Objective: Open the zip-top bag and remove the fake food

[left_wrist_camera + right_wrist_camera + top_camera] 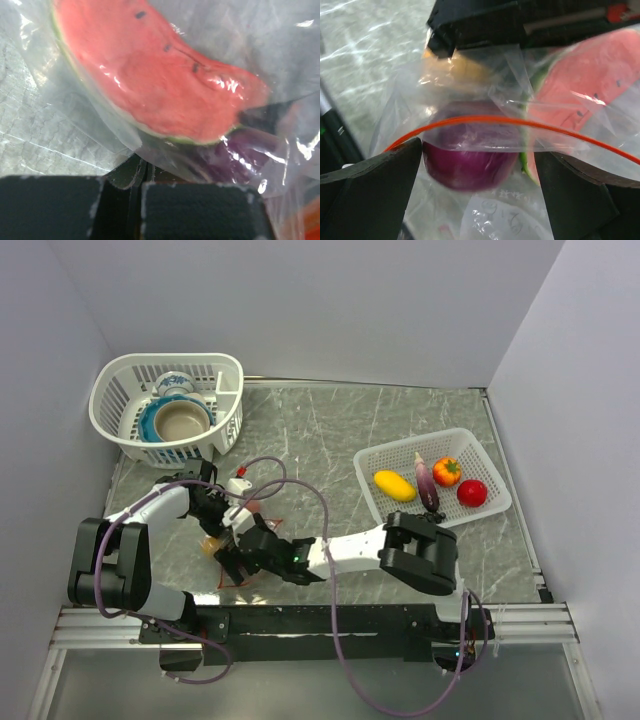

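The zip-top bag [238,572] lies at the near left, between both grippers. My left gripper [217,530] is shut, and its pads [200,210] pinch the bag's clear film. In the left wrist view a pink watermelon slice [160,85] and a purple piece [240,155] lie inside the bag. My right gripper [480,155] is open at the bag's mouth, its fingers either side of a round purple piece [467,162]. The orange zip strip [520,121] arcs over that piece. The watermelon slice [585,85] and a yellowish piece [455,70] lie behind it.
A white basket [480,455] at the right holds a yellow fruit [394,485], a dark eggplant [426,483], an orange bell pepper [447,471] and a red tomato [472,493]. Another white basket [120,390] at the far left holds blue-and-white bowls [182,420]. Walls stand close on three sides.
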`<act>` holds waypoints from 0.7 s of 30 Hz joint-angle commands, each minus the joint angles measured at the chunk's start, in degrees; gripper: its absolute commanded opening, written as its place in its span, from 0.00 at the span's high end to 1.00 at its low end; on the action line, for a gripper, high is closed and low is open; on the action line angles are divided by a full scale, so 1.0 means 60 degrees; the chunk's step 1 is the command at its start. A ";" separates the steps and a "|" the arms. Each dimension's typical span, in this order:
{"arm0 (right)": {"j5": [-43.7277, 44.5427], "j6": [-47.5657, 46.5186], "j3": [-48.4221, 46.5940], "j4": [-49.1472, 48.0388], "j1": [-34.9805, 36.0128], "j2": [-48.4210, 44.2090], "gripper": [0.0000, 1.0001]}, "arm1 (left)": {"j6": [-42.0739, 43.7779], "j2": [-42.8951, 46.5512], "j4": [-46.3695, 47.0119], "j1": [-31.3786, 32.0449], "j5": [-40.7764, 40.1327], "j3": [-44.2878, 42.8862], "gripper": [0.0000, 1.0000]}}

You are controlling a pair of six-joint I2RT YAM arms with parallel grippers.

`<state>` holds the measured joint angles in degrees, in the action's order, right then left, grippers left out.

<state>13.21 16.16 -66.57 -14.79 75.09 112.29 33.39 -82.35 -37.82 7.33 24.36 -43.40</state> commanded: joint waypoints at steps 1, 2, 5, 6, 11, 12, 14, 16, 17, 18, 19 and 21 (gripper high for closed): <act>0.2232 0.0220 -0.0961 0.1012 0.0010 0.0648 0.00 | 0.0016 0.0247 -0.0346 0.0096 0.0613 0.0070 0.99; 0.2555 0.0236 -0.0990 0.1130 0.0009 0.0708 0.00 | 0.0031 0.0262 -0.0346 0.0096 0.0613 0.0128 0.99; 0.2852 0.0265 -0.0714 0.0783 0.0010 0.0622 0.00 | 0.0046 0.0233 -0.0376 0.0096 0.0627 0.0085 0.99; 0.2620 0.0251 -0.0437 0.0591 0.0009 0.0505 0.00 | 0.0046 0.0219 -0.0390 0.0096 0.0642 0.0055 0.99; 0.2281 0.0397 -0.0623 0.0544 0.0010 0.0664 0.00 | -0.0013 0.0175 -0.0493 0.0155 0.0672 -0.0149 0.99; 0.2237 0.0411 -0.0712 0.0545 0.0009 0.0708 0.00 | -0.0013 0.0160 -0.0522 0.0184 0.0672 -0.0164 0.99; 0.2047 0.0441 -0.0654 0.0458 0.0009 0.0651 0.07 | 0.0016 0.0174 -0.0551 0.0199 0.0584 -0.0179 0.99; 0.1959 0.0470 -0.0449 0.0428 0.0009 0.0446 0.26 | 0.0075 0.0189 -0.0508 0.0199 0.0423 -0.0136 0.99; 0.1958 0.0485 -0.0347 0.0428 0.0009 0.0358 0.34 | 0.0104 0.0204 -0.0479 0.0213 0.0292 -0.0121 0.99; 0.1958 0.0499 -0.0129 0.0428 0.0009 0.0154 0.41 | 0.0134 0.0204 -0.0435 0.0199 0.0204 -0.0106 0.99; 0.1987 0.0499 -0.0010 0.0443 0.0024 -0.0007 0.51 | 0.0163 0.0204 -0.0391 0.0213 0.0130 -0.0063 0.99; 0.2104 0.0558 0.0529 0.0458 0.0024 -0.0620 0.54 | 0.0192 0.0116 -0.0318 0.0184 -0.0060 -0.0048 0.99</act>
<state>24.38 18.28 -68.14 -12.25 75.61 114.76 33.61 -82.35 -38.50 8.14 24.99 -43.40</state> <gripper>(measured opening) 0.724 0.018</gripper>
